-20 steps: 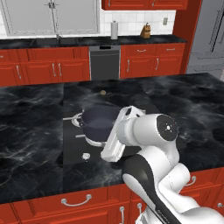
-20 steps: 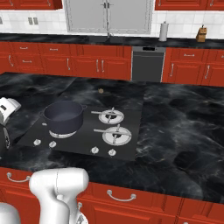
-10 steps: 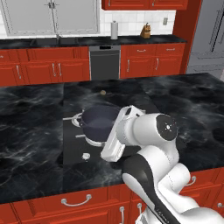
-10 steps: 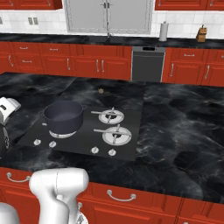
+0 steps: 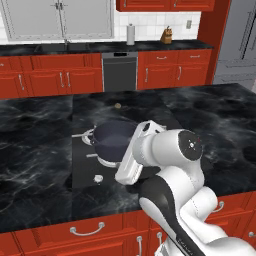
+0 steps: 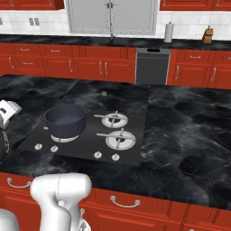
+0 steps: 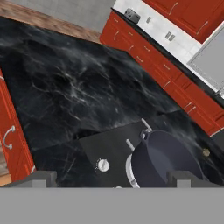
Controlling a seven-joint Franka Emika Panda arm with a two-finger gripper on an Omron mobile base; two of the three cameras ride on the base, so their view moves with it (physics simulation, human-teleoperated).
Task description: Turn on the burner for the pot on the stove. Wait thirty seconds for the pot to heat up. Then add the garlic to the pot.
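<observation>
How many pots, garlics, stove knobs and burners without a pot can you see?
Pot: 1
Garlic: 1
Stove knobs: 4
Burners without a pot: 3
Total: 9

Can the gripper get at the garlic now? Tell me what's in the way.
Probably yes. The garlic lies bare on the counter behind the stove; only the pot stands between, and the open gripper could pass over it.
</observation>
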